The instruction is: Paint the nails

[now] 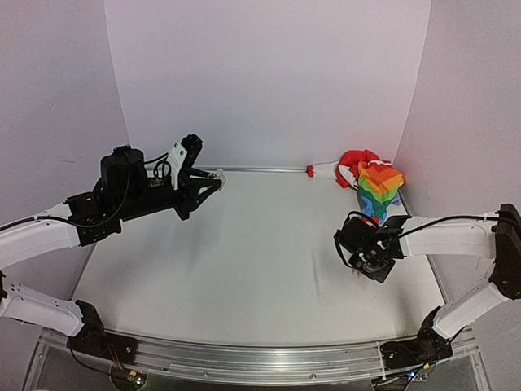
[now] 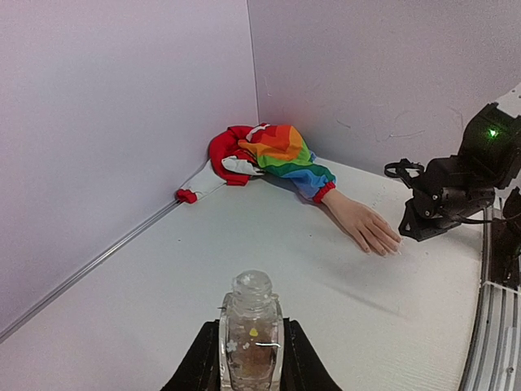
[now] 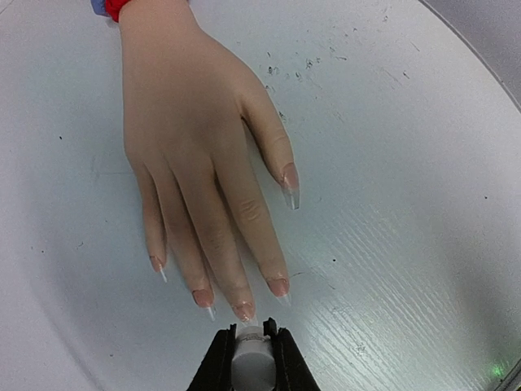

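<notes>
The pale fake hand (image 3: 199,155) lies flat on the table, fingers toward my right gripper; its nails (image 3: 244,310) are long and clear-tipped. Its rainbow sleeve (image 1: 379,186) with a red cuff lies at the back right. My right gripper (image 3: 249,332) is shut on a grey cylindrical brush cap (image 3: 249,362), whose tip sits right at the middle finger's nail. In the top view the right gripper (image 1: 368,248) hovers over the hand. My left gripper (image 2: 251,346) is shut on a small clear bottle (image 2: 251,330), uncapped and upright, held above the table at the back left (image 1: 213,176).
White walls enclose the table on the left, back and right. A red and white cloth end (image 1: 326,170) of the sleeve trails along the back wall. The metal rail (image 1: 244,358) runs along the table's near edge.
</notes>
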Tool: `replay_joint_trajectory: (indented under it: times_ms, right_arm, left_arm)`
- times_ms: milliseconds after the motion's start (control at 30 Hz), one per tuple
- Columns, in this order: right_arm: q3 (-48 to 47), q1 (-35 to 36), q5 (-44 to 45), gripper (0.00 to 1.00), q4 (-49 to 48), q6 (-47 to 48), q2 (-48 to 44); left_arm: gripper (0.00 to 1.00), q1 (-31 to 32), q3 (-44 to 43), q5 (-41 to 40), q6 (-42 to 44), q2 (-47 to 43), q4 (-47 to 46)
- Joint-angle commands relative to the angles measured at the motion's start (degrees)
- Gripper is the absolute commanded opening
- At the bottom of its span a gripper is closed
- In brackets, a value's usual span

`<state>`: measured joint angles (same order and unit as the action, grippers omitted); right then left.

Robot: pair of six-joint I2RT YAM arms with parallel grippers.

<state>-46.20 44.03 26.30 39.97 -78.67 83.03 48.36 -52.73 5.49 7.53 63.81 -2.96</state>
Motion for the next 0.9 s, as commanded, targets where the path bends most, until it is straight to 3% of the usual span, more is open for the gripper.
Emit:
replay_joint_trajectory:
  times_ms: [0, 867]
  right_arm:
    - [-2.3, -0.2, 3.1, 0.00, 0.6, 0.9, 1.3]
    - [-2.7, -0.6, 2.0, 0.00, -0.8, 1.5, 5.0]
  left_arm:
    - [0.00, -0.4, -0.8, 0.6, 0.3, -0.3, -1.8]
    - [0.00, -0.5, -0.8, 0.8, 0.4, -0.5, -1.7]
